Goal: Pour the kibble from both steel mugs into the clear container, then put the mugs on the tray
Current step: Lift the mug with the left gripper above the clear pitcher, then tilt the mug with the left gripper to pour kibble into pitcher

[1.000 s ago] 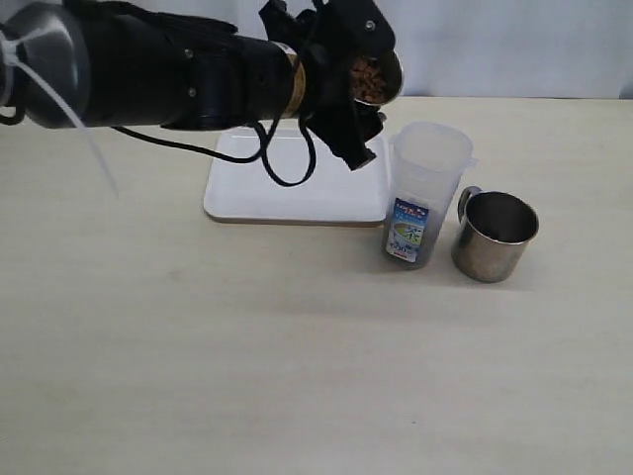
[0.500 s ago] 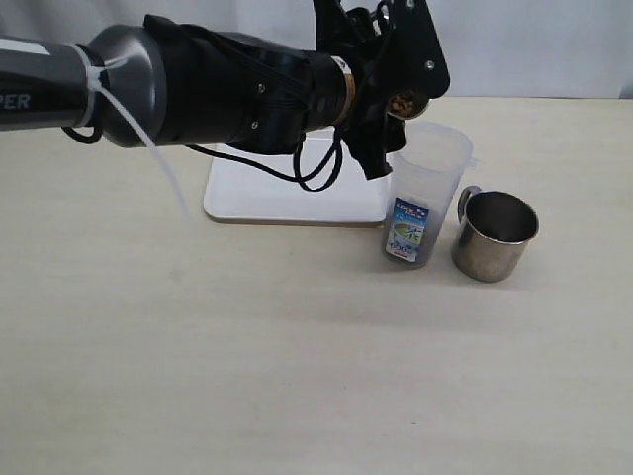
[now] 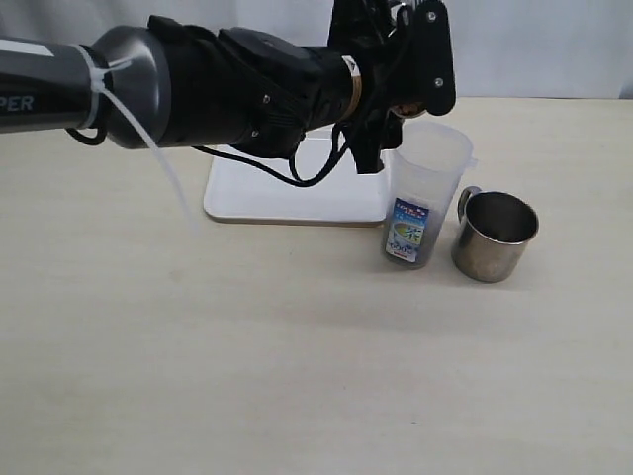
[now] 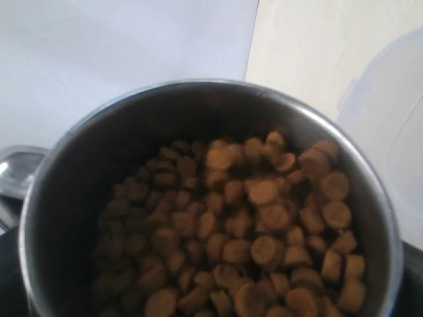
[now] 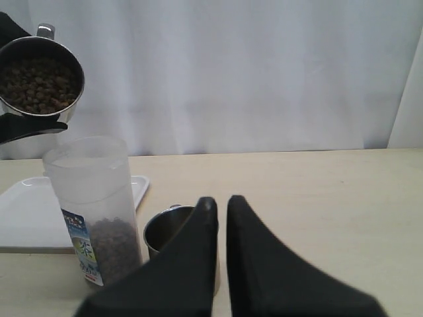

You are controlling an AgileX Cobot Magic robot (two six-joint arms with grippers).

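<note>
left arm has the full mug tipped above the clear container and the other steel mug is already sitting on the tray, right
Not quite. The second steel mug is not on the tray: the exterior view shows it standing on the table right beside the clear container. The rest holds: the held mug, full of kibble, is tipped above the container.

Tilted mug [image 4: 165,112] (kibble [image 4: 251,231] inside), above container [image 5: 92,191]

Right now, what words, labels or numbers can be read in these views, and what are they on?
"PER": white letters, cut off by the picture's edge, on the left arm, on its grey link.
Label on the clear container: blue, white and red print, too small and blurred to read.
Nothing else readable.
</note>
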